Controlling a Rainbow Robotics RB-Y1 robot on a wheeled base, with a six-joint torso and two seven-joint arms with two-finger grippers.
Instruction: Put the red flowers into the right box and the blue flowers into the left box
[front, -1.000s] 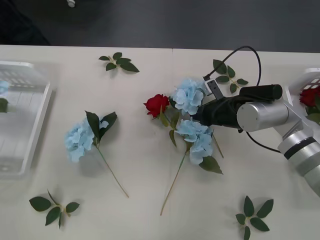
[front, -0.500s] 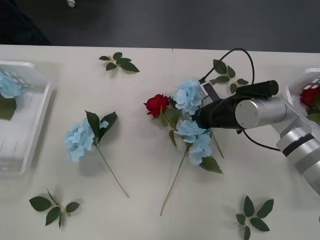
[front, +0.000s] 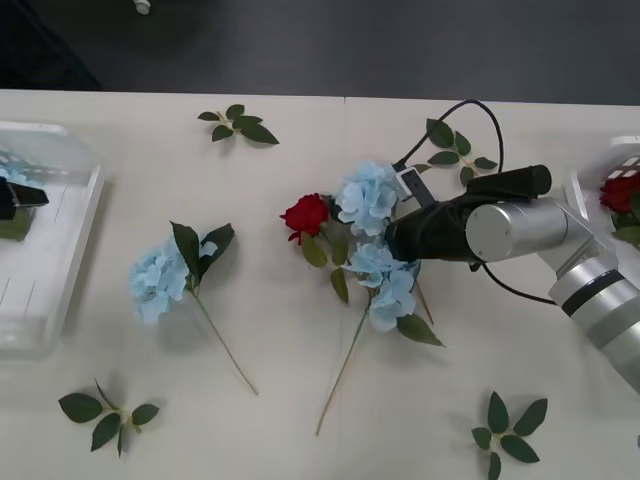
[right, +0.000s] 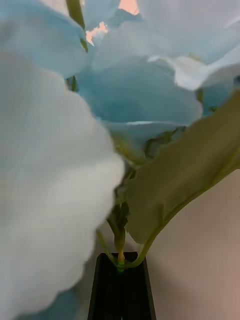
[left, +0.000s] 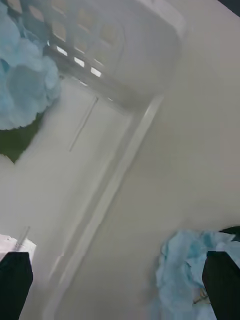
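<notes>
Pale sky-blue flowers (front: 372, 240) with green stems and dark green leaves, a red rose (front: 305, 214), white slatted left box (front: 45, 290) and white right box (front: 600, 175), cream table (front: 280, 400), black-fingered right gripper (right: 120, 287) on a silver arm

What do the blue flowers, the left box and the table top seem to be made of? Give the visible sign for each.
Blue flowers: likely fabric, matte, with thin, soft-edged petals that look slightly see-through in the right wrist view.
Left box: apparently white moulded plastic, semi-gloss, with latticed walls and rounded corners.
Table top: a smooth, matte, cream surface, perhaps laminate; its look leaves that open.
</notes>
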